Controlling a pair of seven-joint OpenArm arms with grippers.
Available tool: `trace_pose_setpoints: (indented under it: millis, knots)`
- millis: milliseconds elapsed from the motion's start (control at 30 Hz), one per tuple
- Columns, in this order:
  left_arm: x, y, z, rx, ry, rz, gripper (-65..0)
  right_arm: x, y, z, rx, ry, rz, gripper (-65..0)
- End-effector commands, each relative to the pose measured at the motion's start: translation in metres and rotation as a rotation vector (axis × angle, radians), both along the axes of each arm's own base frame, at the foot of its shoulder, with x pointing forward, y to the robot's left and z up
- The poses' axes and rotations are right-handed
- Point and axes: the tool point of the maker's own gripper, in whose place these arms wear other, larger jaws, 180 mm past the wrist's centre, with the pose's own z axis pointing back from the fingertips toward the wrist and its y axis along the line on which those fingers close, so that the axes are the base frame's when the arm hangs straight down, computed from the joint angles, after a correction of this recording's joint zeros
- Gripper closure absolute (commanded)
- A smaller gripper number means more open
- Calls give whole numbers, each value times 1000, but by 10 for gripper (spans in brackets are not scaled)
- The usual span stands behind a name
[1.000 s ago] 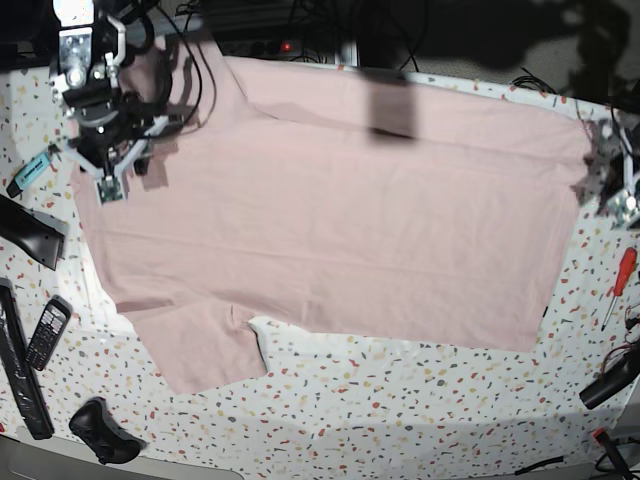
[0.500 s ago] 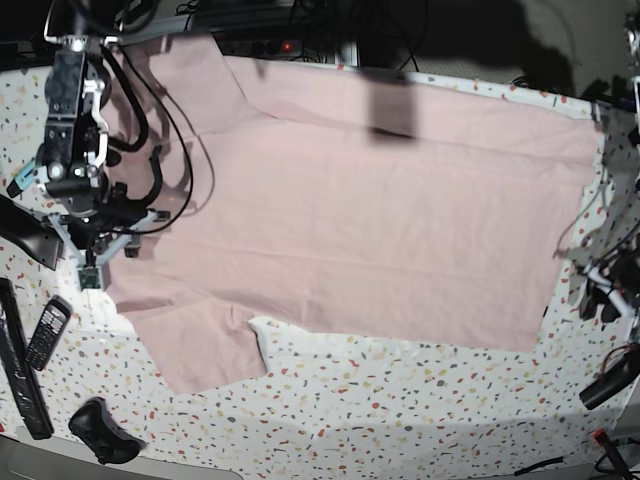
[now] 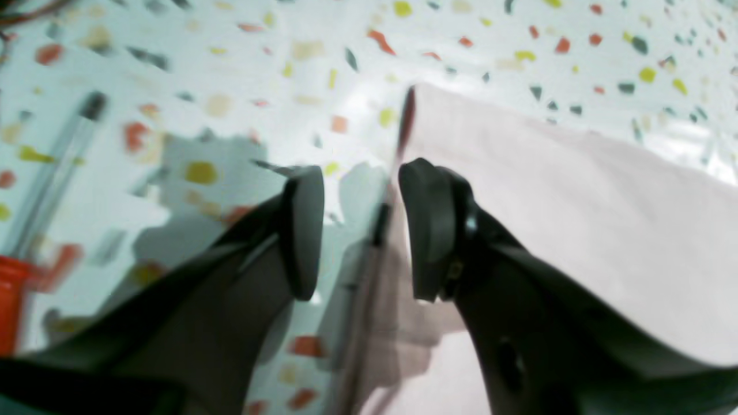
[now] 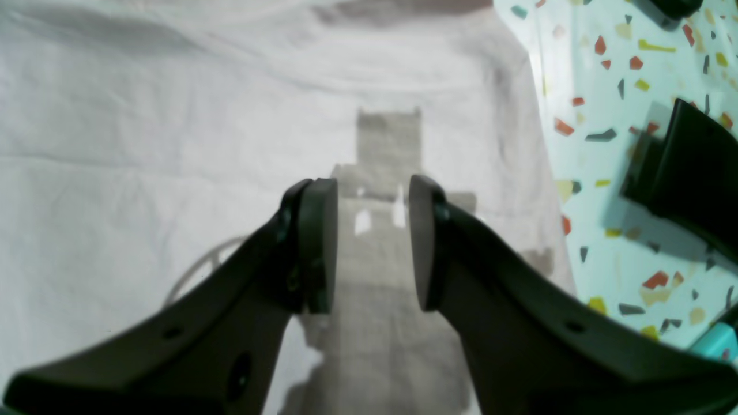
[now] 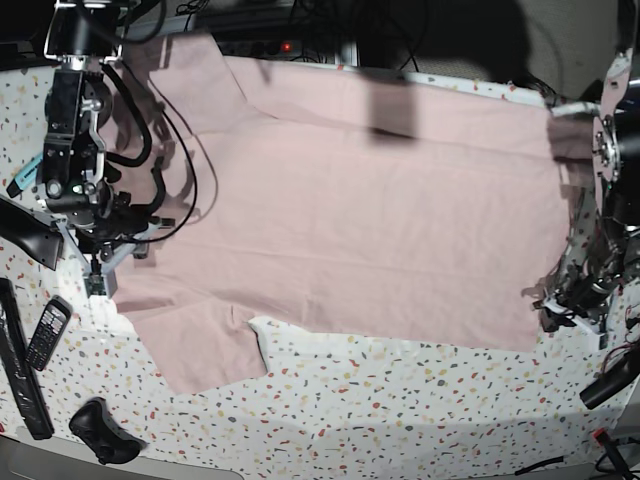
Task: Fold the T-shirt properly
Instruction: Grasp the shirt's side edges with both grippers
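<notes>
T-shirt (image 5: 360,210) lies spread flat across the speckled table (image 5: 400,410), plain side up, one sleeve toward the near edge; that's our base view. Over the last second both arms have come down along the cloth: the right gripper (image 5: 95,275) slid from up by the far sleeve to the shirt's side near the front sleeve, and the left gripper (image 5: 575,310) dropped to the hem's near corner. We read that as both arms lining up at the near edge for a first lengthwise fold, with nothing lifted yet. From here the jaws on either side are too small to judge, and the left arm is partly cut off at the frame edge. Over to the left wrist view: left gripper (image 3: 360,230) stands part open, empty, straddling the hem edge, T-shirt (image 3: 576,219) to one side, bare table (image 3: 230,69) to the other. The picture is smeared, and we can't tell whether the tips touch the surface. An orange-handled tool (image 3: 11,300) is cut off at the side. Now the right wrist view: right gripper (image 4: 366,242) parted to a moderate gap, holding nothing, hovering over the T-shirt (image 4: 144,173) just inside its edge. Its own shadow falls on the cloth beneath, with no contact. A black object (image 4: 686,178) beside the shirt is too blurred to name.
</notes>
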Motion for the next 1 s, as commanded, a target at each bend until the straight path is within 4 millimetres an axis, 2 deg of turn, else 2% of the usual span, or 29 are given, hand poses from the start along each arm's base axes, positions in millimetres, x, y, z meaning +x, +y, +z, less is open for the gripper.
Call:
trace_pose_setpoints:
  millis: [0, 267, 600, 733, 800, 867, 967]
  knots:
    - [15, 7, 24, 3, -66, 15, -235, 9, -4, 16, -16, -49, 5, -206]
    - [11, -3, 7, 41, -4, 1, -235, 8, -2, 14, -18, -35, 20, -206]
    - [1, -41, -20, 89, 127, -128, -234, 8, -2, 14, -19, -35, 22, -206]
    - [-7, -55, -31, 77, 194, -176, -215, 9, -2, 15, -19, -40, 23, -206]
    - [-9, -57, -32, 73, 202, -181, -214, 10, -1, 17, -19, -56, 25, -206]
    - [-10, -55, -33, 76, 211, -180, -168, 14, -2, 22, -23, -85, 27, -206]
    - [-14, -56, -37, 74, 240, -189, -52, 22, -5, 33, -60, -161, 35, -206]
